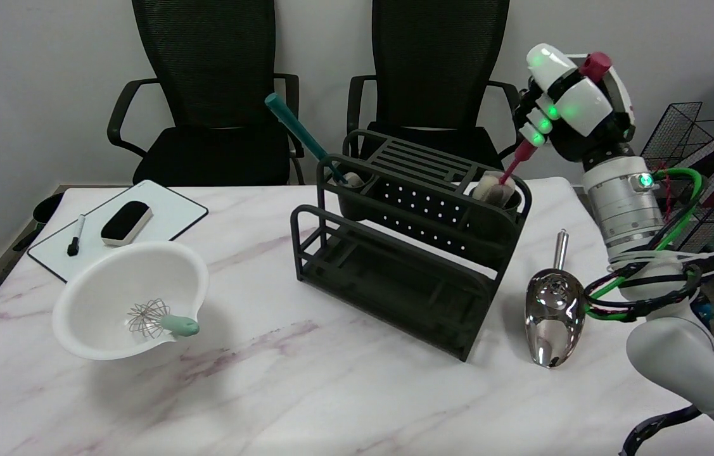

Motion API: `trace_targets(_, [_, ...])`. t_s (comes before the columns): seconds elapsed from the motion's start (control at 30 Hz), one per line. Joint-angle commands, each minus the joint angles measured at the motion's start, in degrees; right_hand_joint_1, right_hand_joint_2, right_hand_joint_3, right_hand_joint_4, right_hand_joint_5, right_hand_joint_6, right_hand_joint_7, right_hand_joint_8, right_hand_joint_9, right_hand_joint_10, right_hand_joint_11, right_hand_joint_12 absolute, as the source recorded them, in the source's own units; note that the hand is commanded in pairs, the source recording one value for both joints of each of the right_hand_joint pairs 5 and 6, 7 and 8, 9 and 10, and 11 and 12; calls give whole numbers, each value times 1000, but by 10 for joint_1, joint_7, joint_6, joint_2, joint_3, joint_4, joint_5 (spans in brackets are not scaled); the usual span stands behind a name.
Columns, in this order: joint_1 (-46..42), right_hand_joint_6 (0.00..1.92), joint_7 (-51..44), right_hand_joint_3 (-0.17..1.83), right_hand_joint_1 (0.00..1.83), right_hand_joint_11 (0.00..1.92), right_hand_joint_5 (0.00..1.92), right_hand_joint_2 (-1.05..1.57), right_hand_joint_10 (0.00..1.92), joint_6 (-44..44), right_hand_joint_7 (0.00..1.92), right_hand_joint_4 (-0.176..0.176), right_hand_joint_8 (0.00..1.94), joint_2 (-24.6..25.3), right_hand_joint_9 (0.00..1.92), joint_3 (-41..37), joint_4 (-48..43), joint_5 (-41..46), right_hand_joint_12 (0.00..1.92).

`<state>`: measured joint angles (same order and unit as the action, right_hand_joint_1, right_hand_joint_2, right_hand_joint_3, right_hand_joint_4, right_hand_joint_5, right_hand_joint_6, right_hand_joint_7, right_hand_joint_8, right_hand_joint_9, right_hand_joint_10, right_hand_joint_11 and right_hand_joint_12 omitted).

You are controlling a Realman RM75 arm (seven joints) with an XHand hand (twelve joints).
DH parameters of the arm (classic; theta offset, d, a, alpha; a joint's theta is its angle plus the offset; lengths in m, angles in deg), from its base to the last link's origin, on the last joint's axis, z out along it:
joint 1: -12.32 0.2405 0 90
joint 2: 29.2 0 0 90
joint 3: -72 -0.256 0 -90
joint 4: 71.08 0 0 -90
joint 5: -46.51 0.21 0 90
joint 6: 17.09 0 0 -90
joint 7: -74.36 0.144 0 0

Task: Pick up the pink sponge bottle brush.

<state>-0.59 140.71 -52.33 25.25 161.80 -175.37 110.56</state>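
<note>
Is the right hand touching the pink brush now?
Touching. In the head view the right hand grips the pink brush by its handle; the handle's end sticks out above the hand, and the sponge end sits in the rack cup.

The right hand (569, 104) has glossy white shells over black framing, with green lights glowing along its fingers (543, 123). Below it sits a ribbed silver wrist (624, 206) carrying 1 green light — then green, red and black cables (642, 288) looped and zip-tied around the smooth white arm (686, 361).
</note>
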Motion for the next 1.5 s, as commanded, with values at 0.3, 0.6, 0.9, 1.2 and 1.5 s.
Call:
trace_targets(0.3, [10, 1920, 7, 900, 884, 1920, 1920, 1571, 1920, 27, 1920, 0, 1920, -6, 1920, -91, -19, 17, 1920])
trace_targets(0.6, [20, 1920, 8, 898, 867, 1920, 1920, 1571, 1920, 137, 1920, 0, 1920, -19, 1920, -149, -23, 46, 1920])
trace_targets(0.9, [52, 1920, 9, 899, 876, 1920, 1920, 1571, 1920, 229, 1920, 0, 1920, -62, 1920, -173, -24, 120, 1920])
trace_targets(1.2, [64, 1920, 9, 936, 876, 1920, 1920, 1571, 1920, 243, 1920, 0, 1920, -90, 1920, -208, -25, 173, 1920])
trace_targets(1.5, [69, 1920, 51, 941, 874, 1920, 1920, 1571, 1920, 235, 1920, 0, 1920, -101, 1920, -174, -31, 172, 1920])
